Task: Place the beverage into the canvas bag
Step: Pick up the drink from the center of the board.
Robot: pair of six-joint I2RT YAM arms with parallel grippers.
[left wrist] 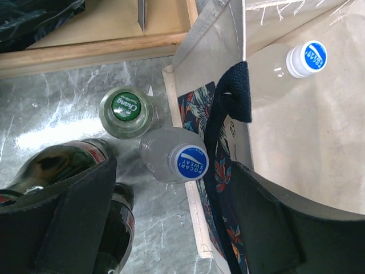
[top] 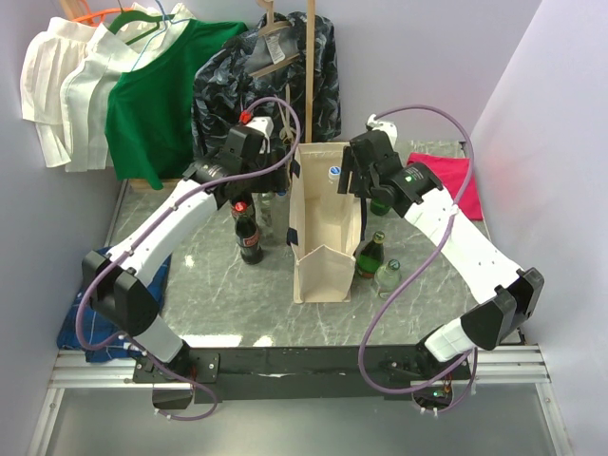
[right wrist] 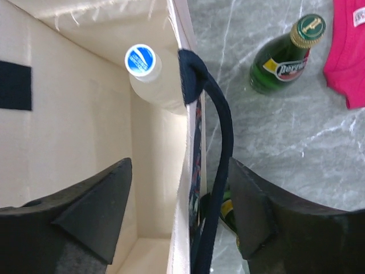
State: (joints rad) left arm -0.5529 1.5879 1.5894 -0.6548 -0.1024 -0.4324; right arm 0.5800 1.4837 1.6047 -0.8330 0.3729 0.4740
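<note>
Cream canvas bag (top: 321, 223), tall and boxy with dark navy handles (right wrist: 219, 131), stands upright mid-table with its mouth open. Contents: one clear plastic bottle with a blue-and-white cap (right wrist: 141, 60), upright in the far corner. Nothing else shows inside, though part of the floor is hidden.

A second clear plastic bottle with a blue cap (left wrist: 188, 161) stands outside, just beside the bag's left wall. Near it are a clear green-capped bottle (left wrist: 126, 108) and a dark cola bottle (left wrist: 57, 165).

Over that outside bottle the left gripper (left wrist: 171, 171) hovers, jaws wide, nothing gripped. Across the opposite wall and handle the right gripper (right wrist: 178, 165) straddles with fingers spread, apparently not pinching.

Assessment: the bottle looks thin-walled, smooth and probably full, so moderately heavy and liable to dent under a hard squeeze. Take it just below the cap or across the upper body. The canvas walls are soft and may fold inward.
</note>
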